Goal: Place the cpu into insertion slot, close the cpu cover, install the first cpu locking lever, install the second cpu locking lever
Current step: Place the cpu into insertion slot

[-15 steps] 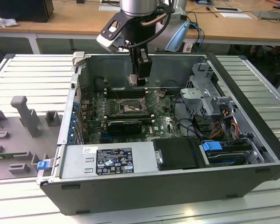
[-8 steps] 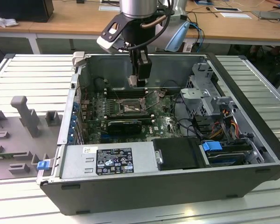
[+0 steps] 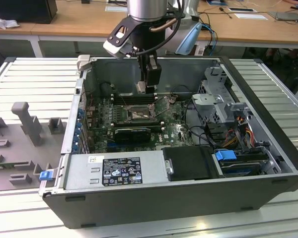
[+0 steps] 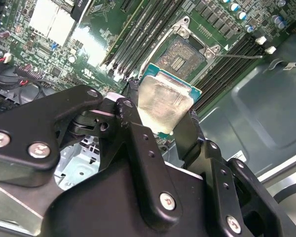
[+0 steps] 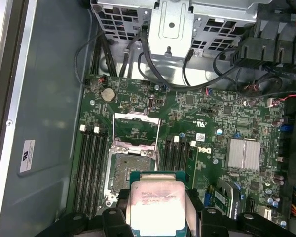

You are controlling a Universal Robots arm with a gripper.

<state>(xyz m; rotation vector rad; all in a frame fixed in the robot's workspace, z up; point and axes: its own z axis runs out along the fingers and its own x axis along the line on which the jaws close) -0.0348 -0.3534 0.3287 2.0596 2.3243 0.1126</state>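
Between the black fingers [image 5: 114, 217] of the gripper [image 5: 159, 222] sits the cpu [image 5: 157, 200], a small flat square chip with a pale silvery top and a green rim. The fingers are clamped on two opposite edges of it, a grip that seems meant to leave its underside free for the contacts.

Just below it lies the insertion slot [image 5: 130, 173], a square dark socket recess with a metal rim. The chip hangs over one edge of the recess, apart from it and not yet seated.

At the slot's opposite edge, the cpu cover [image 5: 134, 129], a thin grey metal frame plate with a central opening, stands swung open, so the recess is bare to receive the chip.

Long black memory slots [image 5: 91, 168] flank the socket on both sides of the green motherboard [image 5: 212, 123].

Farther out, in the exterior view, the dark grey computer case [image 3: 139, 208] lies open on its side on a pale ribbed table [image 3: 30, 218], which lets the arm reach the board from straight above.
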